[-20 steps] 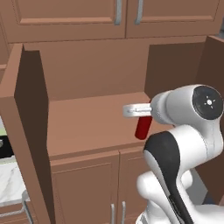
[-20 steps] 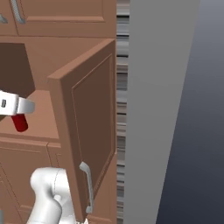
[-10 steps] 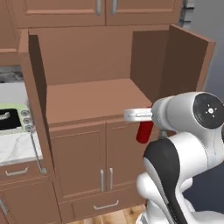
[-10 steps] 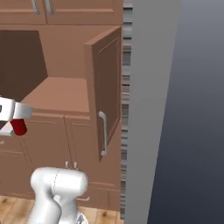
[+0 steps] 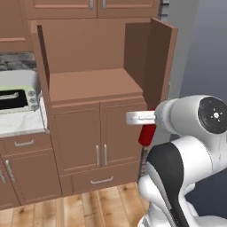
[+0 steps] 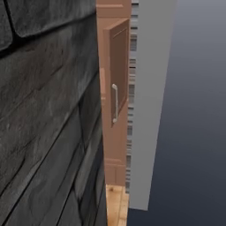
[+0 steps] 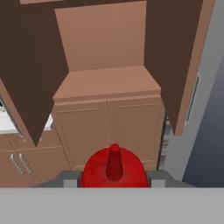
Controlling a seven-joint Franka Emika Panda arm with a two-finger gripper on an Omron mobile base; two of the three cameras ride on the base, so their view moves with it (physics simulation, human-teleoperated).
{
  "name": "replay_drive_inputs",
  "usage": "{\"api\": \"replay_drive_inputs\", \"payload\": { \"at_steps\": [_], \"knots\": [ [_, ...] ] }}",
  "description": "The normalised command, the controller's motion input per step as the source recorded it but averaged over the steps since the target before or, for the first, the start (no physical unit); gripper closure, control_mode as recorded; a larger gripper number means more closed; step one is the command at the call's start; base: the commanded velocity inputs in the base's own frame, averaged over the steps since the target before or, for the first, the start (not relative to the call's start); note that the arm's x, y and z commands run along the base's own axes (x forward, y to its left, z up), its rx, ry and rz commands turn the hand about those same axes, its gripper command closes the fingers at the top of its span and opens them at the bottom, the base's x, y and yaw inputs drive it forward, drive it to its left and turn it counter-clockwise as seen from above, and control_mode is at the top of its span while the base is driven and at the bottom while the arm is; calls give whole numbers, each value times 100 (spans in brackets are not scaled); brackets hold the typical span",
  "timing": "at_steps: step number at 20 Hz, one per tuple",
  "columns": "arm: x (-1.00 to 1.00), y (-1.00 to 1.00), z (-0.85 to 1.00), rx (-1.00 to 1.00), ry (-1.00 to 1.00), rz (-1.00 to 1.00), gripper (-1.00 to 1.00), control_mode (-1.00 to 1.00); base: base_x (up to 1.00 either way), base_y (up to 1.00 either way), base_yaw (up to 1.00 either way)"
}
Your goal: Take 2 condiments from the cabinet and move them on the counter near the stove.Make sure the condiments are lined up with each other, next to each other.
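A deep plain brown wooden shelf compartment is sitting open between two swung-out raised-panel cabinet doors, its floor lying bare. To its left, a white marble countertop with faint grey veins is carrying a pale green toaster oven standing directly on it. Below, a light wooden plank floor is running along the cabinet base.

The base is now farther back from the cabinet, so its lower doors and the wood floor come into view. A dark wall now covers the right base view's left.
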Motion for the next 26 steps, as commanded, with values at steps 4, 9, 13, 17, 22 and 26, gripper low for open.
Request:
{"api": "replay_drive_inputs", "payload": {
  "at_steps": [4, 9, 13, 17, 22, 26],
  "knots": [
    [0, 0, 0, 0, 0, 0, 100, 100, -84, 40, 9],
    [0, 0, 0, 0, 0, 0, 100, 100, -50, 63, 29],
    [0, 0, 0, 0, 0, 0, 100, 100, -27, 71, 42],
    [0, 0, 0, 0, 0, 0, 100, 100, -12, 72, 45],
    [0, 0, 0, 0, 0, 0, 100, 100, -2, 69, 49],
    [0, 0, 0, 0, 0, 0, 100, 100, 0, 70, 47]
  ]
}}
